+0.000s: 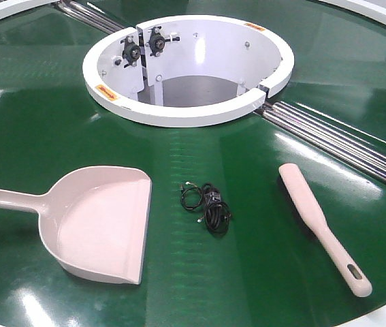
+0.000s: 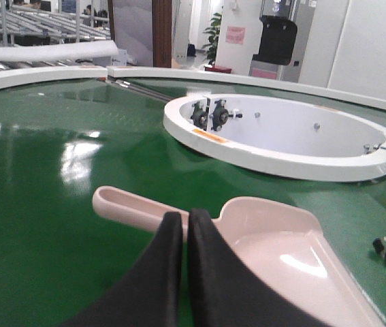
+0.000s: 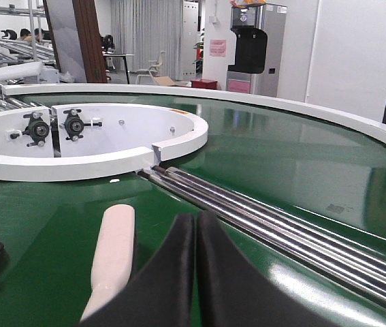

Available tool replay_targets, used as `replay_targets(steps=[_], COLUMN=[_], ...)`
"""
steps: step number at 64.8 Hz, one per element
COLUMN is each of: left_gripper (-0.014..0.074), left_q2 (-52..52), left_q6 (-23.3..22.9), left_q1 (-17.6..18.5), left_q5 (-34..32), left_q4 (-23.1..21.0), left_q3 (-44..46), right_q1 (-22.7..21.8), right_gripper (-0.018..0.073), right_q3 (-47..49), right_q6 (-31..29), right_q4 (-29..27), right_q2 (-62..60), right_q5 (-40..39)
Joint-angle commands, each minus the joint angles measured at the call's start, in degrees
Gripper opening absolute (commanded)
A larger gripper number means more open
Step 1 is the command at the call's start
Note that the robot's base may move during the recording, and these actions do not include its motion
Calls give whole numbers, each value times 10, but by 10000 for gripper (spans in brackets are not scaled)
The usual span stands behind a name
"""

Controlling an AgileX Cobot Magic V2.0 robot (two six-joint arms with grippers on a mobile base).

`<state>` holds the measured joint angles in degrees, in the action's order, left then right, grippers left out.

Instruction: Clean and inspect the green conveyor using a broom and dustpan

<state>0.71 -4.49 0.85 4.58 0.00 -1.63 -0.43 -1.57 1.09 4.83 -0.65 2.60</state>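
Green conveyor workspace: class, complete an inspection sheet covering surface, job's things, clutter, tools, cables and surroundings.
Surface: green conveyor glossy with glare patches; no debris seen.
Job's things: dustpan on the left, broom on the right, both lying on the belt, apart.
Clutter: black cable coil between them.
Grippers: left tool shut, facing the dustpan; right tool shut, beside the broom; neither holds anything.
Cables: only that coil.
Surroundings: white central ring, steel rollers; office room behind.

The green conveyor (image 1: 43, 122) looks glossy, dustpan (image 1: 101, 225) and broom (image 1: 312, 211) smooth plastic, rollers (image 1: 342, 142) shiny metal
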Motion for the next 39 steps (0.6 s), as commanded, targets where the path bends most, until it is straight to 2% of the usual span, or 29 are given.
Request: replay_targets(steps=[1, 5, 10, 20, 31, 39], left_gripper=[-6, -6, -6, -6, -6, -6], left_q2=[8, 8, 3, -64, -190, -251], left_q6=[1, -4, -19, -17, -17, -17], left_q1=[-1, -1, -1, -1, -1, -1], left_q5=[-96, -139, -123, -12, 185, 198], left_q4=[0, 0, 0, 0, 7, 7], left_q3=[1, 6, 42, 168, 297, 305], right_q1=[0, 0, 0, 0, 0, 0], right_gripper=[-8, -8, -8, -8, -8, -8], right_q3=[-2, -2, -2, -2, -2, -2], right_q6=[-3, -3, -3, -3, -3, -3], right_q4=[1, 1, 1, 1, 1, 1], right_q2=[-6, -6, -6, -6, -6, -6], right_q5=[-40, -40, -40, -40, -40, -40])
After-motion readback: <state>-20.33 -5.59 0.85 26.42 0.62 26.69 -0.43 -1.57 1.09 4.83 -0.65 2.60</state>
